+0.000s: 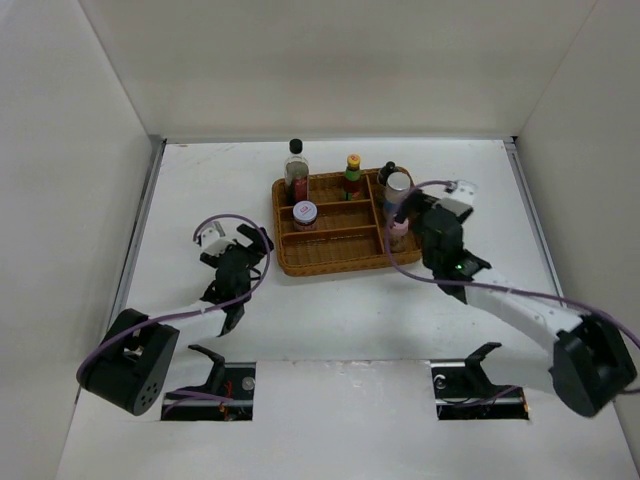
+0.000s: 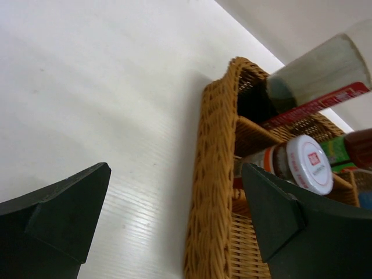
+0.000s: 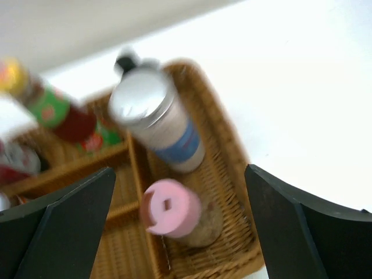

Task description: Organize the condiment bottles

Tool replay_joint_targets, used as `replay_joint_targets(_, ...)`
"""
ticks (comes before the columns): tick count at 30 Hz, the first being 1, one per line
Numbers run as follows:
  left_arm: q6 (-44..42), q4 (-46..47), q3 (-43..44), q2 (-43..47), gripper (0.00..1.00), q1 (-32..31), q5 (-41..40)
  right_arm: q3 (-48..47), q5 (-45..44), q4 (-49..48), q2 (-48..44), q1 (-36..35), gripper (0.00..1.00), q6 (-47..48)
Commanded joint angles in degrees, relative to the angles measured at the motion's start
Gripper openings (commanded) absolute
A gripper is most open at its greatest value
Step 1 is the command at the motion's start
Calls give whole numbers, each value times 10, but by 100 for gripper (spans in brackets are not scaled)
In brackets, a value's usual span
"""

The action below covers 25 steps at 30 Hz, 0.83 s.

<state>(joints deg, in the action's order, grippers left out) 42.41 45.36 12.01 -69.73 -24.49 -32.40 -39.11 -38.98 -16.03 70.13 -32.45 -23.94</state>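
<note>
Six condiment bottles [image 1: 305, 214] in wicker tray [image 1: 330, 264] — pink-capped shaker [image 3: 174, 214] in right-end compartment. Right gripper [image 3: 179, 170] jaws spread wide either side of it (not touching). Left gripper [image 2: 174, 171] jaws spread, near tray's left wall.

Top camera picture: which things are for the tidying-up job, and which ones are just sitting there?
For the job: tall black-capped bottle, white-lidded jar, yellow-capped sauce bottle, black-capped shaker, silver-capped bottle, pink-capped shaker.
Just there: wicker divided tray, white table.
</note>
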Motion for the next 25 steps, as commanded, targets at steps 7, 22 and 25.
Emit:
replay_joint_targets(7, -1, -116, 59, 3, 100, 26, -83, 205, -14, -38, -233, 158, 100, -287)
replay_joint_targets(22, -1, -219, 129, 17, 100, 6, -67, 260, 99, -44, -206, 226, 100, -379)
replay_joint_targets(25, 0, -222, 147, 1, 100, 12, -63, 256, 88, -44, -200, 222, 100, -371)
